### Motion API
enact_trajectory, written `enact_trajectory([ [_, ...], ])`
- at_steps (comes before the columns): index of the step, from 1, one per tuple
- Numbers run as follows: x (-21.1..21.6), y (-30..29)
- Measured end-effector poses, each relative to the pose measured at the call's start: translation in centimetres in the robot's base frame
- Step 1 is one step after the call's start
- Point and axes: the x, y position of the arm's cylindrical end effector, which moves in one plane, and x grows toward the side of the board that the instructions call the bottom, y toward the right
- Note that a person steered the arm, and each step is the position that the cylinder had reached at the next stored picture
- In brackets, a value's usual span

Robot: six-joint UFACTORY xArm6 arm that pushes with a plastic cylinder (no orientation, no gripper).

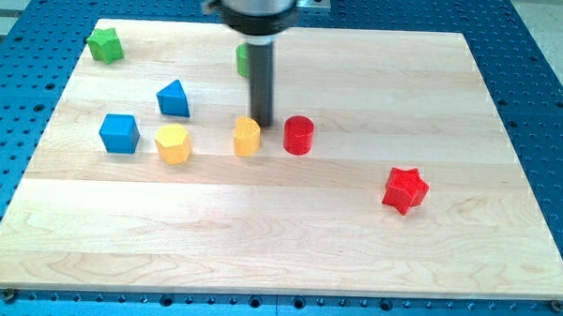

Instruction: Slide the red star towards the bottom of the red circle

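My tip (262,122) rests between the orange block (247,136) and red circle (298,135), grasping nothing; red star (405,190) lies well apart.

The red star (405,190) was seen lying flat on the desk (288,243) towards the view's right, below the middle of the board, its points spread outward and its top face lit brighter than its sides. The red circle (299,135), a short upright cylinder, was found near the board's centre, well apart from the star, up and to the view's left of it. No contact between the two was seen.
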Motion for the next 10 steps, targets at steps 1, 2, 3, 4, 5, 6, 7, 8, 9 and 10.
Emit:
enact_trajectory([
  [1, -0.1, 8.6],
  [2, 2.0, 11.1],
  [3, 3.3, 12.9],
  [4, 7.0, 15.0],
  [5, 9.6, 14.3],
  [6, 9.6, 14.4],
  [7, 9.6, 16.4],
  [8, 10.1, 19.5],
  [9, 13.3, 17.3],
  [10, 14.4, 13.3],
])
